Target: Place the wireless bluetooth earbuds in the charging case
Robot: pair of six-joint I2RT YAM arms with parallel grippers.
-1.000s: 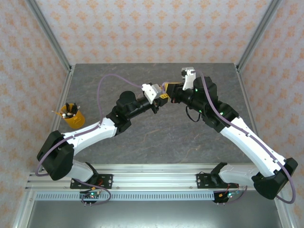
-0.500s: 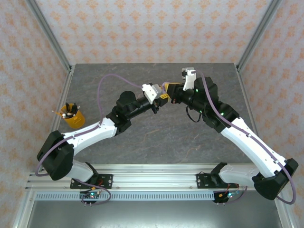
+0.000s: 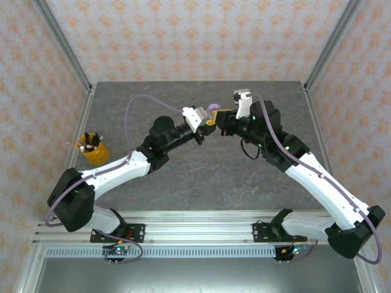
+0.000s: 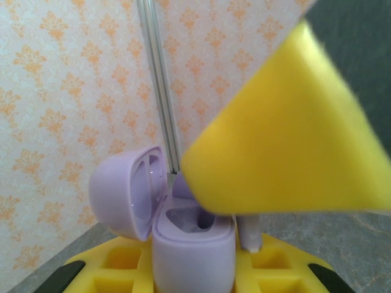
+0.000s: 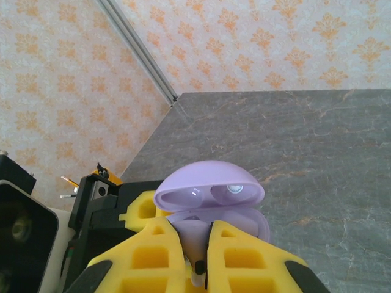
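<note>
Top external against a second ago: anything different?

Not much. Shows the right gripper (image 3: 219,116) a touch nearer the lower left, and more of the lilac charging case (image 3: 213,107) above the meeting fingertips than before. Keeps the left gripper (image 3: 209,124) at centre frame and the yellow pen cup (image 3: 91,150) at the left edge of the table (image 3: 183,183), same as earlier.

And from the wrists, beyond that?

Left wrist: gives the case upright at bottom centre, its base clamped between the left gripper's yellow fingers (image 4: 116,268), lid (image 4: 119,192) swung open toward the upper left. Also catches an earbud (image 4: 247,235) just right of the base, under a big blurred yellow finger (image 4: 287,140) of the right gripper. Right wrist: looks into the lid's hollow face, two recesses side by side. Shows its own fingers (image 5: 244,262) nearly pressed together at the bottom, pinching the earbud, a pale sliver of it in the gap.

Which way for the earbud?

Stem up and down in the left wrist frame, free end toward the lower edge, head hidden behind the blurred finger. Cannot tell whether touching the case. Case mouth toward the top of that frame; lid's long axis left to right in the right wrist frame.
</note>
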